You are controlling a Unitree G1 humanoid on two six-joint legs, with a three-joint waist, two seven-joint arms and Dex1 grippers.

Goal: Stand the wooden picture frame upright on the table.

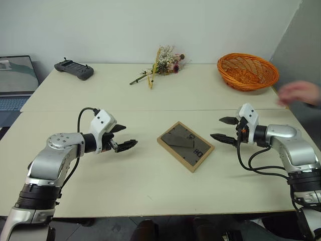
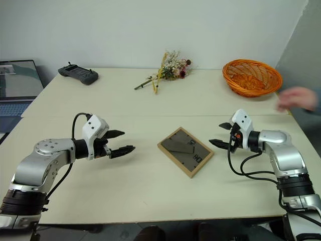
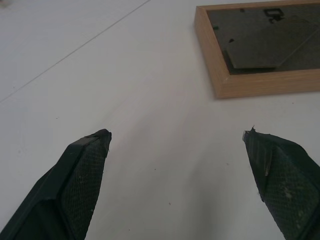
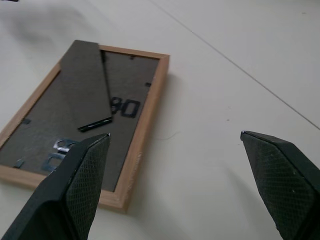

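The small light-wood picture frame (image 1: 185, 146) lies face-down on the pale cream table (image 1: 150, 186), black marking resembling "08" on its back; both end effectors, left (image 1: 123, 137) and right (image 1: 223, 129), gape empty.

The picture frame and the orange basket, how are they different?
The wooden picture frame is flat and rectangular, while the orange basket is round and hollow like a bowl. The frame is light wood with a dark back facing up; the basket is bright orange wicker. The frame lies between the robot's arms, and the basket sits at the far right corner. Both rest on the pale table, and nothing is holding either one.
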